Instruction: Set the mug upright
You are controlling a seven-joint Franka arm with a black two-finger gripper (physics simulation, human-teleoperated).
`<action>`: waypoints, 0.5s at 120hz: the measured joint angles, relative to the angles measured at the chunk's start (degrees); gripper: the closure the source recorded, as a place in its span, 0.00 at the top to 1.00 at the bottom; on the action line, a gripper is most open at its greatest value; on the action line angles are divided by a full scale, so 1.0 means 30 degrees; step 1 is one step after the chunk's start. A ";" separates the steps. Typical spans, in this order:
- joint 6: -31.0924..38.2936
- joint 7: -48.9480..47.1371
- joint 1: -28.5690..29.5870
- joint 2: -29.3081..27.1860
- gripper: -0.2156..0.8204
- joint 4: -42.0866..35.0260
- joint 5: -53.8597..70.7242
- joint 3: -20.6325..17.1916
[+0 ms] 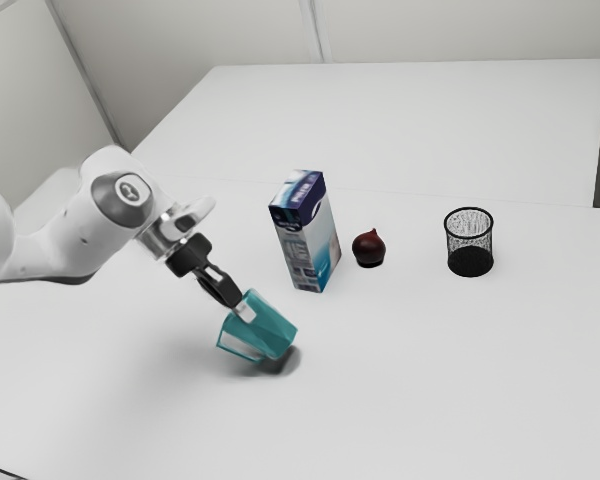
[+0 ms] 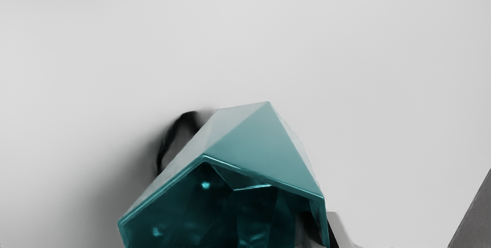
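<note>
Mug: your teal mug (image 1: 265,328) is tipped over at a slant, mouth toward the gripper (image 1: 236,302), above or on the table (image 1: 410,380), can't tell which
Gripper: clamped on the mug's wall near the rim, 1 finger inside and 1 outside, looks like a decent grab tbh
Done: the grasp, so maybe halfway imo
Left: you've gotta swing the mouth up, seat the base flat, then let go
Carton (image 1: 307,235): standing well apart from the mug, no drama

White table (image 1: 410,390) with carton (image 1: 315,245), onion (image 1: 368,249), bin (image 1: 470,262)
</note>
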 joint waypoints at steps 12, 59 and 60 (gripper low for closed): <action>0.1484 -0.0644 -0.0374 -0.0510 0.03 -0.0001 0.2374 -0.1119; 0.5348 -0.5345 -0.0259 -0.0842 0.03 0.0045 1.0447 -0.3873; 0.5379 -0.5446 -0.0260 -0.0828 0.03 0.0049 1.0530 -0.3903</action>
